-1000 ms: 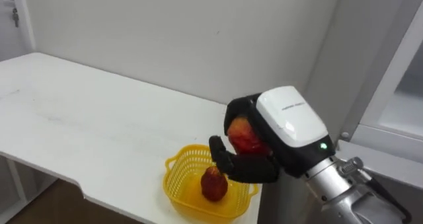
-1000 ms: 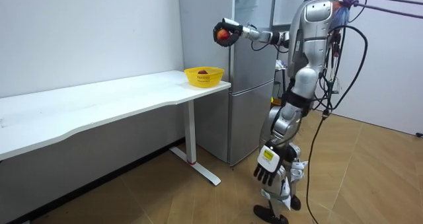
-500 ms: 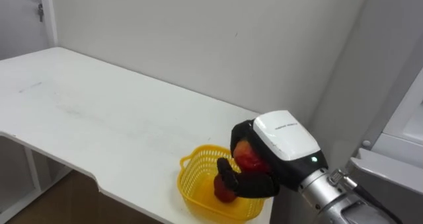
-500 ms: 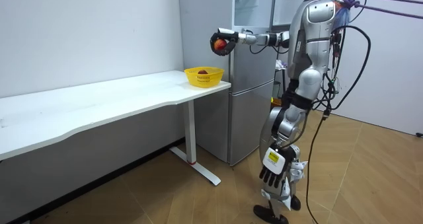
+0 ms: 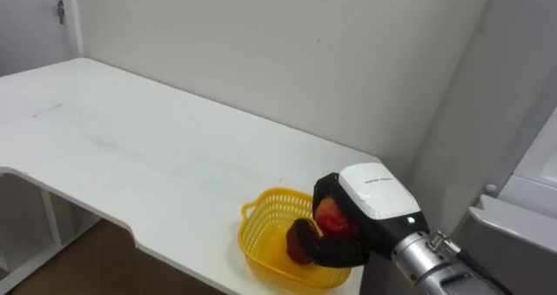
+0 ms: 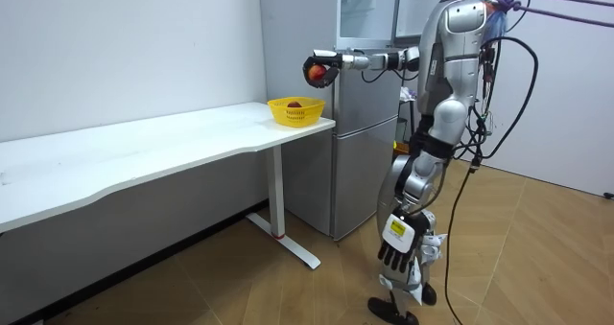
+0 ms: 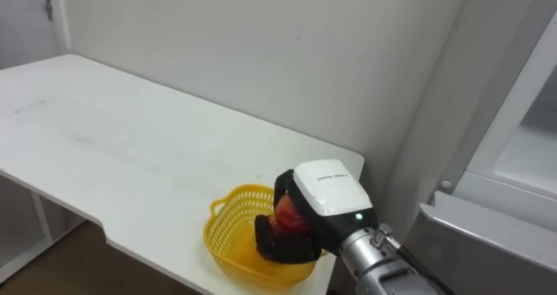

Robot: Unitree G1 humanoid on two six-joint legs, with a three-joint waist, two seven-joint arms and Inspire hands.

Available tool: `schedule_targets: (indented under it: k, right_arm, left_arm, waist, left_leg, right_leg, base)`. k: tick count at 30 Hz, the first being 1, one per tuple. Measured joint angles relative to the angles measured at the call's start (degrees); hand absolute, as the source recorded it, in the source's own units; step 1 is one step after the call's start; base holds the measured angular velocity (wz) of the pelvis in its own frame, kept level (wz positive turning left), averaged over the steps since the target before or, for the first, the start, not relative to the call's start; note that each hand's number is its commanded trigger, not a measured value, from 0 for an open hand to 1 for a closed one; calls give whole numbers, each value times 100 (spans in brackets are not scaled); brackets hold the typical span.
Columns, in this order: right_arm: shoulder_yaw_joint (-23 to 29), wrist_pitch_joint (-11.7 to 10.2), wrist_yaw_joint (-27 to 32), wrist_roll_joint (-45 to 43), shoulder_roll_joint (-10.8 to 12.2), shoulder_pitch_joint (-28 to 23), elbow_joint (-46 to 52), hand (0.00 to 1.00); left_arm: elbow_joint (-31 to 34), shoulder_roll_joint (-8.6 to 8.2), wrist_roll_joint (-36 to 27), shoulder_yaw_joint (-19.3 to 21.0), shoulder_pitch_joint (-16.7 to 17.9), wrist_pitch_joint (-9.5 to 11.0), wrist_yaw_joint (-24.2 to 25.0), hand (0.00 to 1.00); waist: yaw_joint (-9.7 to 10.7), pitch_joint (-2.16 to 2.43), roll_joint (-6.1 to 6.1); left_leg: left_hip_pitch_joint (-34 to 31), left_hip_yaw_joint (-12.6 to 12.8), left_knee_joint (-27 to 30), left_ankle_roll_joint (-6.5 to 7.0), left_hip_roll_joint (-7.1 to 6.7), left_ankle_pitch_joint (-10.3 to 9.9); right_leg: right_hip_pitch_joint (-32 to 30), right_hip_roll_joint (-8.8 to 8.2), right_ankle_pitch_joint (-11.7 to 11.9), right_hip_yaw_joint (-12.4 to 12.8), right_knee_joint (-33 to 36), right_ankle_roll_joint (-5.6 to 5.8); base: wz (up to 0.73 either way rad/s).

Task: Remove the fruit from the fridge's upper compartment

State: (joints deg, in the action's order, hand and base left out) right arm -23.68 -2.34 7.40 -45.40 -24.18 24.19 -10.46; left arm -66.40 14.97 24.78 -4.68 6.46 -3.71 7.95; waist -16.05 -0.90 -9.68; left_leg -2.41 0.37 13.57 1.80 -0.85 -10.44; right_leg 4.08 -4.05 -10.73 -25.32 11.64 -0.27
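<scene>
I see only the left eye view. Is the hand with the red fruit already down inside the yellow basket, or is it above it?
Observer: In the room view the right hand, fingers curled round the red fruit, is well above the yellow basket and does not touch it.
Operator: Thank you. And where is the other hand?
Observer: The left hand hangs low beside the leg, fingers relaxed, holding nothing.

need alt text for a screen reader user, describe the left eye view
The robot's right hand, curled around a red fruit, hangs over a yellow basket at the end of a white table against a plain wall.
</scene>
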Motion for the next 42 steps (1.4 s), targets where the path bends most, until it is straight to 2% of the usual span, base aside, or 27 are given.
schedule_targets:
  k: [3,5,6,15,25,42]
  right_arm:
    - [0,-2,1,9,0,2,-12,98]
    - [0,-2,1,10,1,2,-10,18]
    - [0,-1,1,9,2,2,-10,0]
    - [2,34,0,-88,28,2,-11,0]
    - [0,62,-1,-97,68,2,-11,0]
    - [1,62,-3,48,88,2,-11,0]
  left_arm:
    - [0,2,-1,-4,12,-2,1,0]
    - [-1,1,1,-2,16,-2,5,0]
    - [-1,1,-3,0,13,-2,7,0]
    - [7,2,56,6,-14,-1,164,0]
    - [26,2,62,10,-48,-1,174,0]
    - [56,1,62,0,-55,-1,144,0]
  waist:
    - [-2,-10,-14]
    - [-11,-8,-21]
    - [-15,-9,-22]
    - [-19,-17,-12]
    - [-153,-17,-11]
    - [-145,-25,-2]
  left_leg:
    - [-15,-33,5,-1,-3,0]
    - [-19,-46,6,-1,-5,0]
    - [-27,-57,8,-1,-5,0]
    - [-49,-76,11,-1,-6,0]
    - [-52,-78,18,-2,-6,0]
    - [-103,-127,72,-2,-13,-1]
  right_leg:
    - [3,-8,0,-40,0,0]
    - [3,-7,0,-42,0,0]
    - [4,-5,0,-39,-1,0]
    - [-4,-4,0,-87,-4,0]
    - [-7,-7,0,-94,-3,0]
    - [-7,-10,0,-159,-3,1]
  base:
    - [4]
    - [5]
    - [4]
    - [0]
    - [0]
    - [0]
